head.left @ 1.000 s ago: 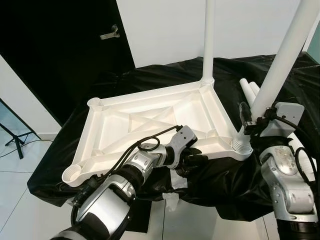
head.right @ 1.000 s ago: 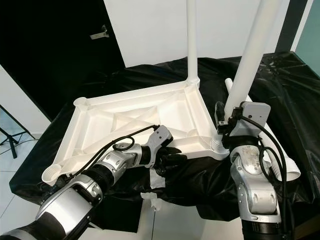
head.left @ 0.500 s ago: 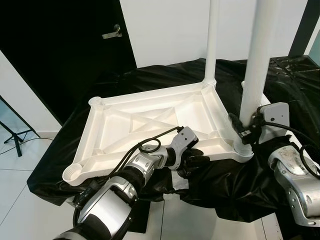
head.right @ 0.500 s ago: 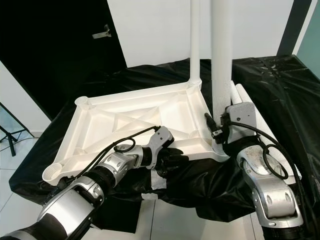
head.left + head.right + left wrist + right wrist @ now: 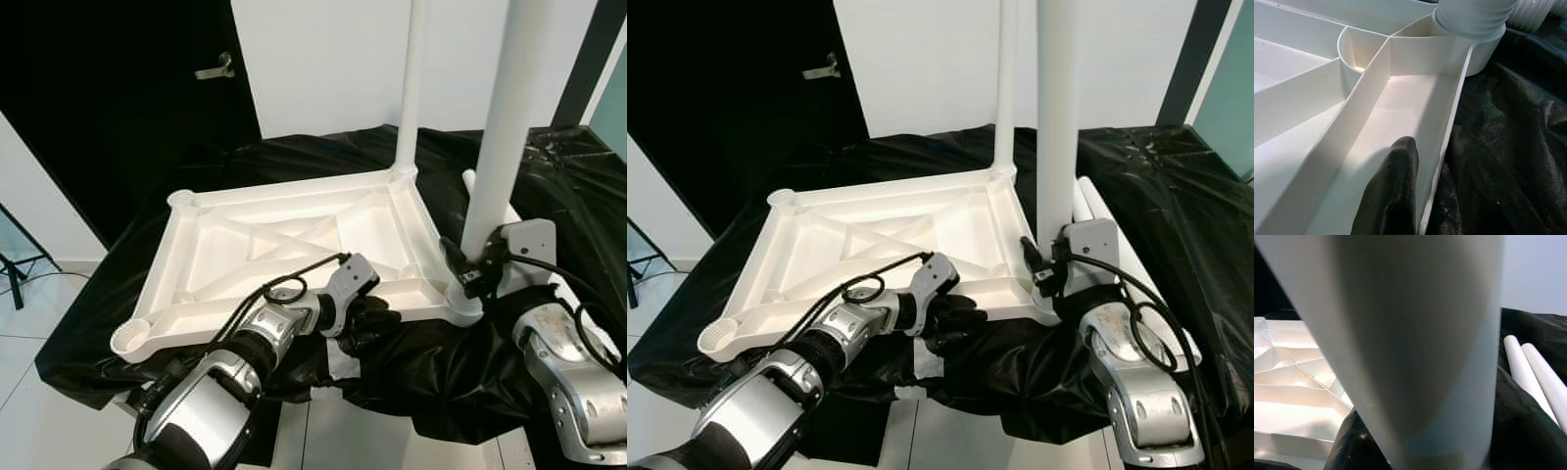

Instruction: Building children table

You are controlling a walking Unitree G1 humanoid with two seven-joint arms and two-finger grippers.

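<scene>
Right gripper [image 5: 468,262] fingers are partly hidden by the near table leg [image 5: 500,137]; they are closed on it. Both upright legs are cut off by the top edge. In the left wrist view two black fingers are seen, cut off below. Spare legs [image 5: 1535,377] beyond the right gripper are cut off at the edge.

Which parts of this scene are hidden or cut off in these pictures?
- Near leg: top cut by the eye views' upper edge.
- Right gripper: fingers partly hidden in the eye views; the near leg blocks the right wrist view.
- Left gripper: fingers cut off by the left wrist view's lower edge.
</scene>
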